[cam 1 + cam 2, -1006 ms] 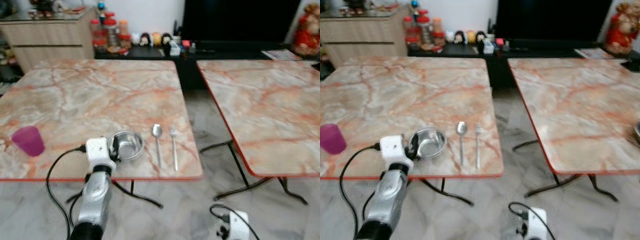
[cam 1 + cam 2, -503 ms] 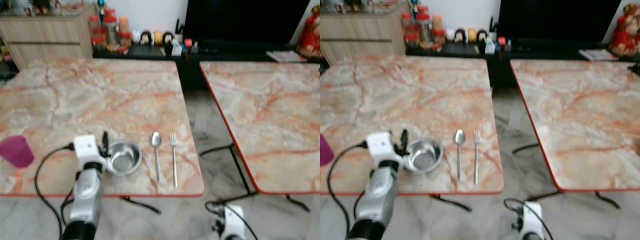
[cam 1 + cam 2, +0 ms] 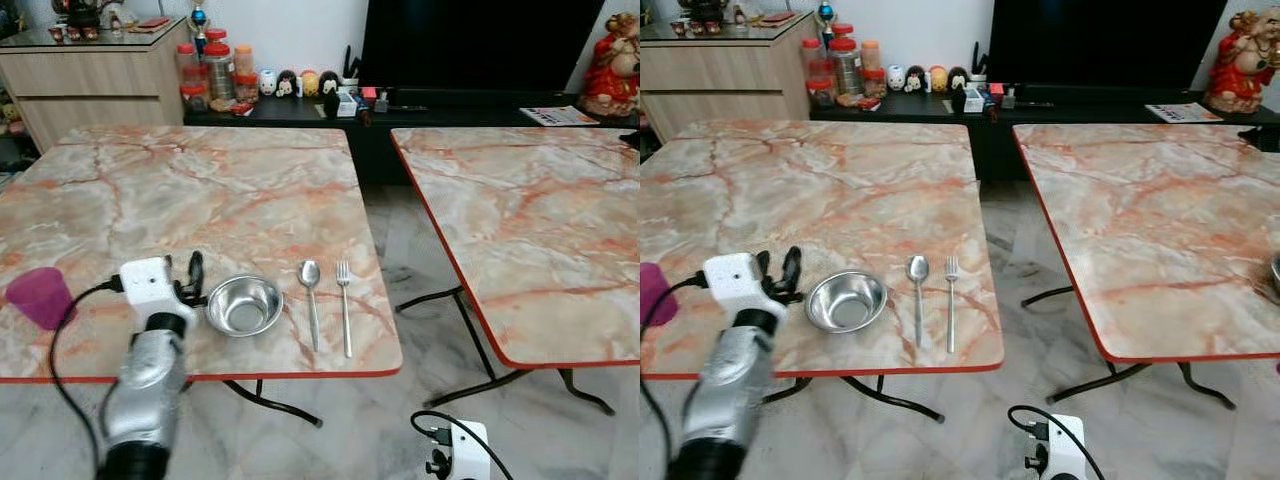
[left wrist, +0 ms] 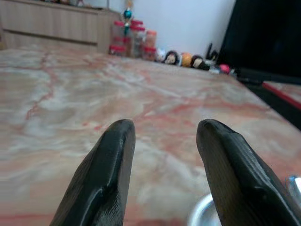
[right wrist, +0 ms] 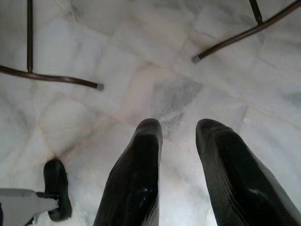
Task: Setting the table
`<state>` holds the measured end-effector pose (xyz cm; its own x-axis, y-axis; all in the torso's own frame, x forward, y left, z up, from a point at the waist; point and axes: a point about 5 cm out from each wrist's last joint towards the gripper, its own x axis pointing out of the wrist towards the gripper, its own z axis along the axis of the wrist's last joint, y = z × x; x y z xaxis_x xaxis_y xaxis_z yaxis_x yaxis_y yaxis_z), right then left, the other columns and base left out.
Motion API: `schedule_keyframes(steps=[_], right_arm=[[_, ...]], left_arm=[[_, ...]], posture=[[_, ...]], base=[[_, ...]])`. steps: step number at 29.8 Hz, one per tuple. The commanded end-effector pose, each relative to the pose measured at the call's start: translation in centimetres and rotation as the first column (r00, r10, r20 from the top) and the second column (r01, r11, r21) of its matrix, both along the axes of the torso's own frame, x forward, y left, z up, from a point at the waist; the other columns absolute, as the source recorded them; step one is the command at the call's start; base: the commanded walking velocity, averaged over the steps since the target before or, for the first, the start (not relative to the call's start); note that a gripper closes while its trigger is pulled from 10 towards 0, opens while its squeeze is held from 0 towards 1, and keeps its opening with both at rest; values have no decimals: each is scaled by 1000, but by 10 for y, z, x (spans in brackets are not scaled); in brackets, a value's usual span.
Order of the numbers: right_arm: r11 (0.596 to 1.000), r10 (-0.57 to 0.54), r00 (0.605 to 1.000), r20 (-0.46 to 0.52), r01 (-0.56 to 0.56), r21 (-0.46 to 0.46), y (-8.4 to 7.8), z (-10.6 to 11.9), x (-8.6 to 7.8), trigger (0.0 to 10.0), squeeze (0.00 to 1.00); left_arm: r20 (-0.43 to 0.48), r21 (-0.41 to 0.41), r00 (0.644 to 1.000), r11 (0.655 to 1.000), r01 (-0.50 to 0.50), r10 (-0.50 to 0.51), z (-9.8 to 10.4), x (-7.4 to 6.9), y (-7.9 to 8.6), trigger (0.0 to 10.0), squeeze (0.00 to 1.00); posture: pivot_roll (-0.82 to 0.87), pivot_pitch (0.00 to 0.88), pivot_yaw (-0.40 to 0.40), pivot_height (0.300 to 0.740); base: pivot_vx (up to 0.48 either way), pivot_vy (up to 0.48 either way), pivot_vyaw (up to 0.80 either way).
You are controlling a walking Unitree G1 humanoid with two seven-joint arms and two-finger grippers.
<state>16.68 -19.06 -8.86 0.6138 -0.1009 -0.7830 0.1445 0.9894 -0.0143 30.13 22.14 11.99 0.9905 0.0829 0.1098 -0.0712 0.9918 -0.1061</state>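
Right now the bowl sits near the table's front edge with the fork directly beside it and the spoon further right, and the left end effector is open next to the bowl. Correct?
Not quite. The left eye view shows the spoon directly beside the bowl, and the fork further right. The rest holds: the bowl sits near the table's front edge, left end effector open next to it.

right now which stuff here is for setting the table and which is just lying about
For the job:
- steel bowl
- spoon
- fork
- purple cup
- left end effector, open beside the bowl
- left table

Lying about:
- jars and figurines on the far shelf
- magazine
- red statue
- right table
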Motion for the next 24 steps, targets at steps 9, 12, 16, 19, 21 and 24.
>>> schedule_keyframes(steps=[9, 12, 16, 19, 21, 24], right_arm=[[1000, 11, 1000, 2, -11, 4, 4, 1, 3, 10000, 0], [1000, 10, 1000, -1, -10, 2, 3, 1, 3, 10000, 0], [1000, 12, 1000, -4, -12, 1, 2, 0, 1, 10000, 0], [1000, 13, 1000, -2, -13, 1, 2, 0, 2, 10000, 0], [1000, 13, 1000, 0, -13, 1, 2, 1, 2, 10000, 0], [1000, 12, 1000, 1, -12, 1, 2, 1, 3, 10000, 0]], left_arm=[[-167, 7, 981, 995, 102, -99, -15, 3, -13, 10000, 0], [-197, -19, 967, 987, 158, -159, -17, 1, -23, 10000, 0], [-236, -15, 943, 971, 238, -235, -22, -2, -34, 10000, 0], [-206, 6, 951, 972, 237, -230, -16, -1, -34, 10000, 1000], [-210, 7, 951, 972, 235, -229, -16, 0, -34, 10000, 1000], [-220, 18, 953, 976, 219, -210, -14, 1, -31, 10000, 1000]], posture=[[34, 0, -21, 740], [37, 0, -21, 740], [39, 0, -23, 740], [41, 0, -26, 740], [41, 0, -27, 740], [44, 0, -29, 740]], base=[[0, 0, 0], [0, 0, 0], [0, 0, 0], [0, 0, 0], [0, 0, 0], [0, 0, 0]])
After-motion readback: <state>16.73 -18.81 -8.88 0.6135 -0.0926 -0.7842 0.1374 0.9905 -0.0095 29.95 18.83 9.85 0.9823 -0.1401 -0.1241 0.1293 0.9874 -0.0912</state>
